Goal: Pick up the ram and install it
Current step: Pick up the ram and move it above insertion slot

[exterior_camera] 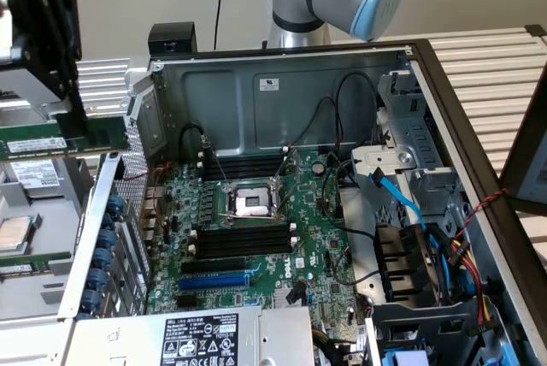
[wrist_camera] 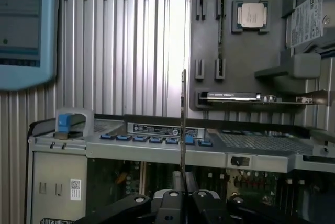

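The gripper (exterior_camera: 75, 120) is closed narrow on the ram (exterior_camera: 51, 140). It holds the green stick level in the air at the exterior view's left, outside the open computer case (exterior_camera: 282, 84) and well apart from the motherboard's black slots (exterior_camera: 239, 242). In the wrist view the ram (wrist_camera: 183, 124) stands edge-on between the fingers (wrist_camera: 168, 205), apparently gripped near its middle.

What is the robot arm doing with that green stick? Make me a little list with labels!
gripper: the gripper is shut on the ram
ram: held in the air, outside the computer case, at the exterior view's left
motherboard: the motherboard lies inside the open case, with long black slots
installed: not yet
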Robot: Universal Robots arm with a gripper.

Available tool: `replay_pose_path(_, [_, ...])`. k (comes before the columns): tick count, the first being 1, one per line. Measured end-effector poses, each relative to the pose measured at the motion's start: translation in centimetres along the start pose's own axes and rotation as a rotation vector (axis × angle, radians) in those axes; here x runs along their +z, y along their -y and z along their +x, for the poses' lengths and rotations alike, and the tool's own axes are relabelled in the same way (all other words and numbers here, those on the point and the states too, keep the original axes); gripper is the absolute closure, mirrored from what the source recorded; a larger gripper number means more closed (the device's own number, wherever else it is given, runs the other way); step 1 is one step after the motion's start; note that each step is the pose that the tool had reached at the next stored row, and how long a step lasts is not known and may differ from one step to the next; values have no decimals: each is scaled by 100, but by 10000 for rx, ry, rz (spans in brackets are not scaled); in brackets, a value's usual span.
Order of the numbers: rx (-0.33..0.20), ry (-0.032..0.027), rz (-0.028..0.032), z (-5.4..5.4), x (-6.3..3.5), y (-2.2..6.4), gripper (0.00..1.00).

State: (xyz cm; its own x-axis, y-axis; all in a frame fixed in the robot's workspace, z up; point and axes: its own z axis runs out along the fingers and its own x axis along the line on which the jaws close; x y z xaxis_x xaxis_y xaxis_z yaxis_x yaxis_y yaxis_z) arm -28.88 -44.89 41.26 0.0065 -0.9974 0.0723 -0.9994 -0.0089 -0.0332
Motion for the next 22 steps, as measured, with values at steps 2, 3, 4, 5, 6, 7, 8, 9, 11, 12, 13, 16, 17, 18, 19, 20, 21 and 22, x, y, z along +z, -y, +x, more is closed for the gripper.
replay_pose_path(2, [1,0,0,7,4,91,87])
replay_pose_path(3, [0,0,1,9,6,137,87])
replay_pose_path(4, [1,1,1,12,7,181,87])
replay_pose_path(5, [0,1,1,15,9,226,87])
replay_pose_path(6, [0,3,1,18,11,274,87])
replay_pose_path(7, [1,6,1,21,12,318,87])
replay_pose_path(8, [1,11,1,24,14,365,87])
replay_pose_path(9, [0,15,1,27,16,408,87])
replay_pose_path(11, [2,24,1,33,19,499,87])
replay_pose_path(12, [2,29,1,35,21,546,87])
replay_pose_path(13, [1,32,1,38,23,591,87])
replay_pose_path(16, [2,40,1,47,28,727,87])
replay_pose_path(17, [2,43,1,50,30,774,87])
replay_pose_path(18, [1,45,1,53,32,821,87])
replay_pose_path(19, [1,46,1,56,33,866,87])
replay_pose_path(20, [3,47,1,58,35,910,87])
replay_pose_path(21, [2,48,1,61,36,955,87])
replay_pose_path(22, [1,50,1,63,38,1002,87])
